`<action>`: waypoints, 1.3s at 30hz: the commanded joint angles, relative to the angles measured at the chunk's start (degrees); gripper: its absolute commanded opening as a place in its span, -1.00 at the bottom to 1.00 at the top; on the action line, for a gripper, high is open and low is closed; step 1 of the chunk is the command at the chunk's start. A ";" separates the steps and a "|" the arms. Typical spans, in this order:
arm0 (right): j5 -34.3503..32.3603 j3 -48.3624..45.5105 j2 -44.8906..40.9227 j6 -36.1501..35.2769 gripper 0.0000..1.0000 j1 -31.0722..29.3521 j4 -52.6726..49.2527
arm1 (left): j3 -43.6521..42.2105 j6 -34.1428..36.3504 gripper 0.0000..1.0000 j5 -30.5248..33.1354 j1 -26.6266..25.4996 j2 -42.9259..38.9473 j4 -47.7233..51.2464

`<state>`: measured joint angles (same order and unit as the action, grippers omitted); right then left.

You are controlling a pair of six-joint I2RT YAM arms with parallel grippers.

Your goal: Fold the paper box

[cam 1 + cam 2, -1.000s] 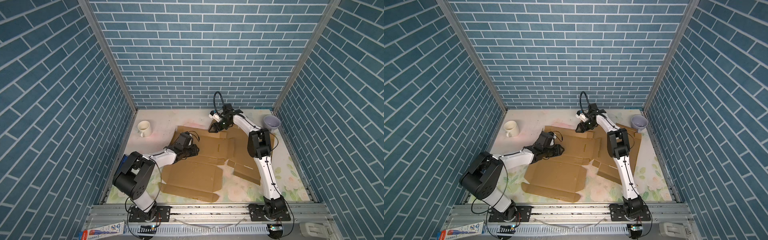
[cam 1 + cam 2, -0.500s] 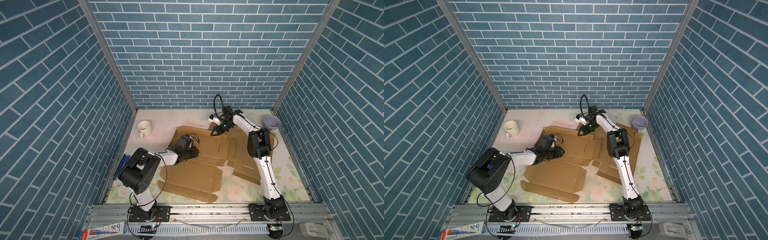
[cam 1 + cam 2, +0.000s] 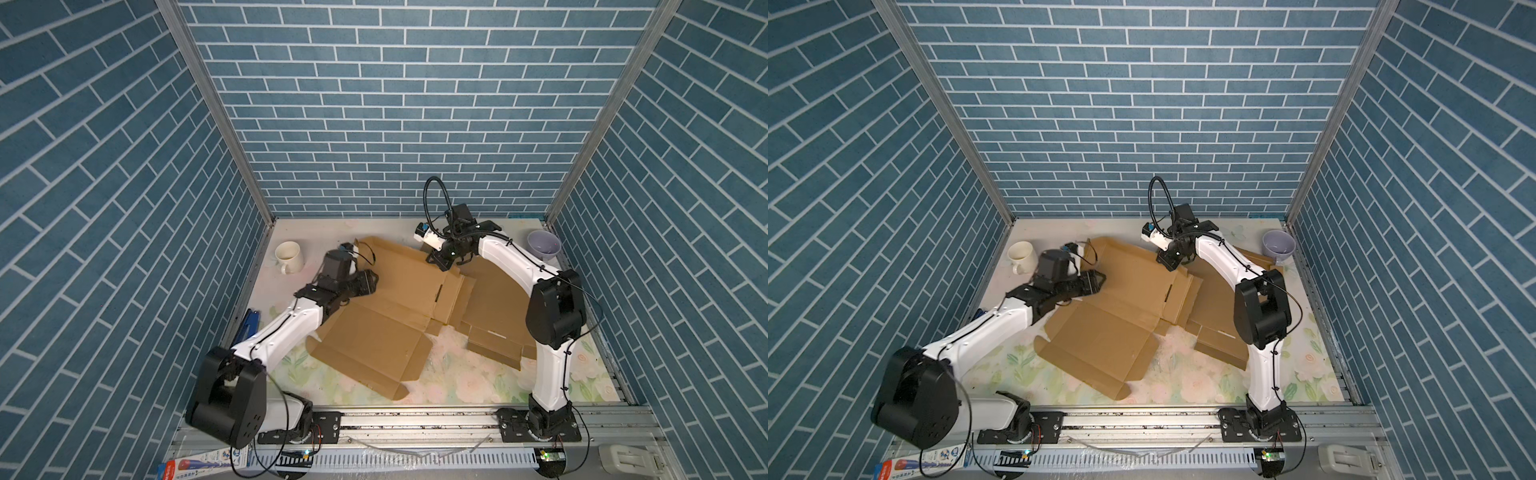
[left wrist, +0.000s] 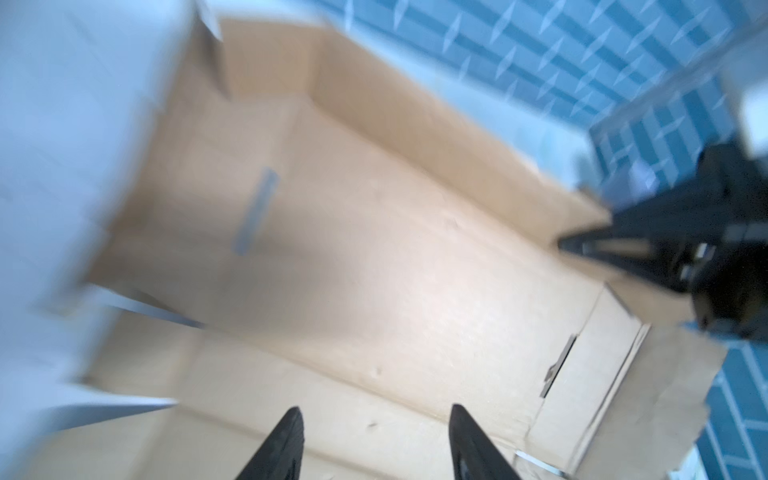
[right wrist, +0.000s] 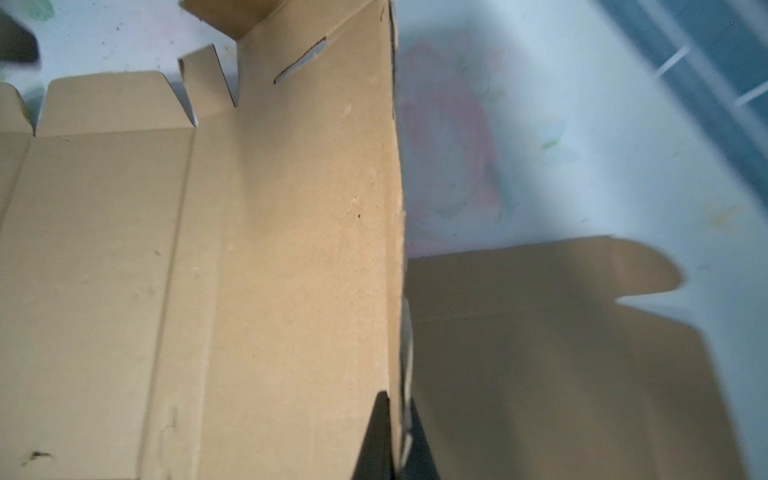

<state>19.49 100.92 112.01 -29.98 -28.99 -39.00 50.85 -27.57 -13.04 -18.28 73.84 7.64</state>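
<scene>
Cardboard box point(image 5: 249, 249) edge pinched in right claw point(image 5: 397, 411).

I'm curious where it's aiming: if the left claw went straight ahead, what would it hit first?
Most likely the paper box, its flat panel spread just ahead of the open left claw; blur leaves depth unclear.

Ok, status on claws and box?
Right claw shut on box blank, far edge. Left claw open above it, empty. Blank mostly flat. Second blank partly underneath, right side.
</scene>
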 commanded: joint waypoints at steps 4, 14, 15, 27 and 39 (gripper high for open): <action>-13.20 -5.16 -10.52 -12.50 -1.00 -2.98 3.13 | 1.77 3.77 0.23 -2.73 7.51 -6.27 9.76; -27.51 -27.04 -23.70 -20.19 -1.00 -10.02 26.34 | 1.46 -1.00 0.48 -8.03 13.01 -10.72 6.05; -28.19 -30.05 -24.20 -20.98 -1.00 -10.08 29.61 | 1.29 -1.48 0.50 -8.54 13.45 -10.59 5.24; -29.43 -46.84 -27.02 -28.15 -1.00 -10.04 51.17 | 12.05 11.83 0.61 -3.06 5.02 0.41 7.84; -27.99 -46.64 -27.02 -28.38 -1.00 -9.78 50.43 | 29.63 20.86 0.79 -5.39 0.64 19.45 10.64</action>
<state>-9.67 55.48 86.30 -56.01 -38.87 10.37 77.69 -10.20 -17.52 -17.65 91.24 16.19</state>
